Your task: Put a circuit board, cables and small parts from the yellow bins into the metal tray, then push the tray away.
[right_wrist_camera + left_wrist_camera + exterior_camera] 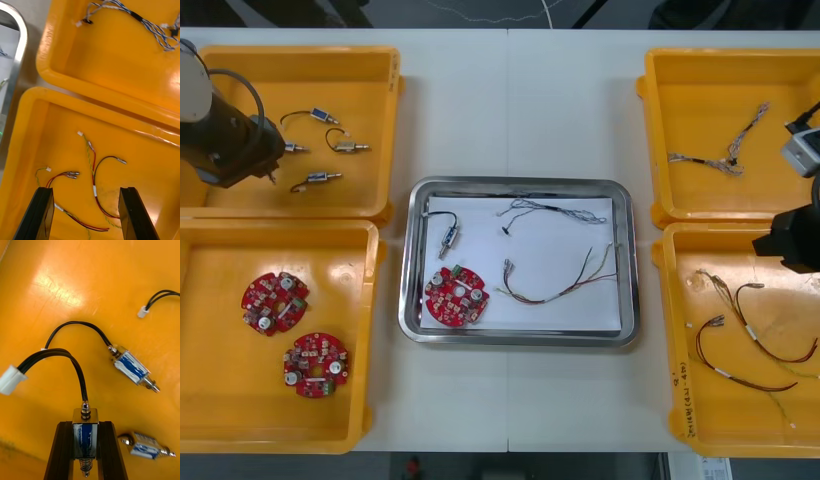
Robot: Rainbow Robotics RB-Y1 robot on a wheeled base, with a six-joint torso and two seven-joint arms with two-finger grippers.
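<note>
Overhead, a light table [510,100] carries a metal tray [520,183] with a white inside, set between yellow bins at either side. Inside the tray lie a round red circuit board [456,296], a small metal part [450,237] with a black lead, a twisted blue and white cable [555,210] and a red and yellow cable [565,285], each apart from the others.

The left claw [86,423] is over the far left bin [370,70]. Its two black fingers are narrowly closed on a blue-bodied metal part [85,435], from which a black cable [60,352] arcs to a white plug. A second part [133,367] and a third part [146,445] lie near on the bin floor.

The near left bin [220,330] holds two spare boards [274,302].

The right claw [85,191] hangs over the near right bin [700,400], fingers wide apart and holding nothing, above loose red and yellow wires [93,176]. The far right bin [700,90] holds a blue and white lead [725,150].
</note>
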